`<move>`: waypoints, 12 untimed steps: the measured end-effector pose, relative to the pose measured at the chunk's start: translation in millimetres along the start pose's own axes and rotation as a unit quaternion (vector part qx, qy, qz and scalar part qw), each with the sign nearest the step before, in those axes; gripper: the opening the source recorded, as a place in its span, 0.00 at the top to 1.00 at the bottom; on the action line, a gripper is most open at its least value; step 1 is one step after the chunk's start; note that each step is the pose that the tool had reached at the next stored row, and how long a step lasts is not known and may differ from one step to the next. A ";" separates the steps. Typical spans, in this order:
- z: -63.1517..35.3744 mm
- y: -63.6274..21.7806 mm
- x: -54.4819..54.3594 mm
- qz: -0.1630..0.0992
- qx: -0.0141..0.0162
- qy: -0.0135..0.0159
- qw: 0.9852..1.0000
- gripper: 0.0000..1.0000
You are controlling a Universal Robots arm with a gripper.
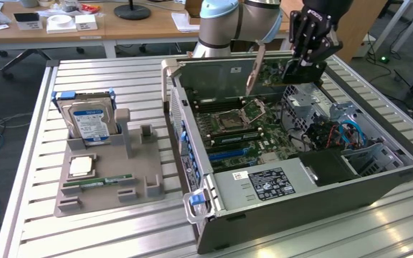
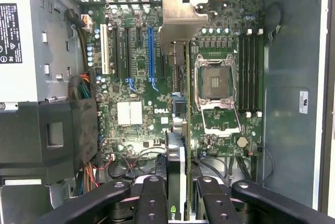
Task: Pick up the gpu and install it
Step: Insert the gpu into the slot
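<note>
The gpu (image 1: 272, 73) hangs edge-down over the rear part of the open computer case (image 1: 214, 215), its green board facing the exterior view and its silver bracket (image 1: 253, 75) toward that view's left. My gripper (image 1: 301, 69) is shut on the card's other end from above. In the wrist view the gpu (image 2: 176, 156) shows edge-on between my fingers (image 2: 152, 198), with the bracket (image 2: 180, 20) far out over the motherboard (image 2: 131, 114). The card is above the board, apart from the blue slot (image 2: 151, 51) and the black slots beside it.
The case holds a CPU socket (image 1: 239, 115), a power supply (image 1: 264, 183) and cable bundles (image 1: 328, 134). At the exterior view's left, a grey parts holder (image 1: 138, 188) carries a blue-labelled hard drive (image 1: 88, 121), a CPU (image 1: 81, 166) and a RAM stick (image 1: 99, 183). Desks stand behind.
</note>
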State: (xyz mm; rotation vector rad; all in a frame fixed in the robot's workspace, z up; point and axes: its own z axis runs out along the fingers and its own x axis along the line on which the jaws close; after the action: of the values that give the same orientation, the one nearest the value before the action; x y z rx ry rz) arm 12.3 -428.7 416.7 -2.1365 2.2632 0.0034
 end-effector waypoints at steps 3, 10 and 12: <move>0.7 0.1 0.0 0.000 0.000 0.000 1.000 0.73; 1.0 1.8 0.1 0.000 0.000 0.000 1.000 0.73; 1.1 3.5 0.1 0.000 0.000 0.000 1.000 0.73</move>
State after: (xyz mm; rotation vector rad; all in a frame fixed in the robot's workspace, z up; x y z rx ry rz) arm 8.9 -428.6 415.5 -2.1363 2.2632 0.0034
